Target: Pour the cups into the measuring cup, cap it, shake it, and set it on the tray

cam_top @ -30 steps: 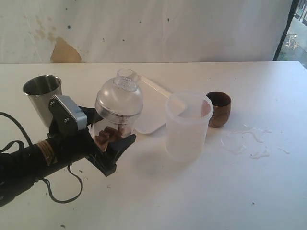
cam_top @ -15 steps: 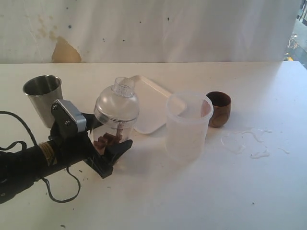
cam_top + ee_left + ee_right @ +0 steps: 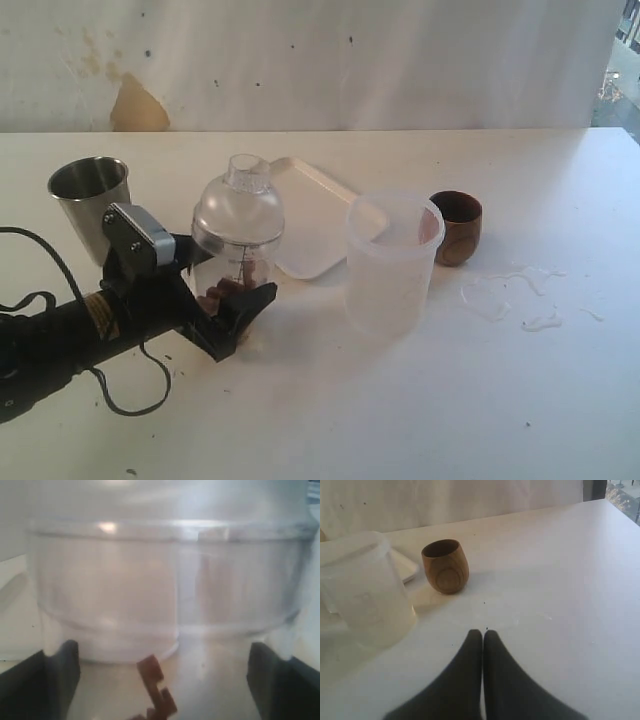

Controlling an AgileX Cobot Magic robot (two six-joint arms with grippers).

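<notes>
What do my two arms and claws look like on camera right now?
The left arm is black, with a silver-grey box near the wrist, a tan band around it and a thin black cable looping beneath. The left claw has black wedge-shaped fingers. The right claw is two smooth black fingers tapering to rounded tips; its arm is out of view.

This looks like a makeshift robotics test bench. A plain white counter stands against a stained, creased white backdrop, and the left gripper sits on a black robot arm trailing a loose cable.
</notes>
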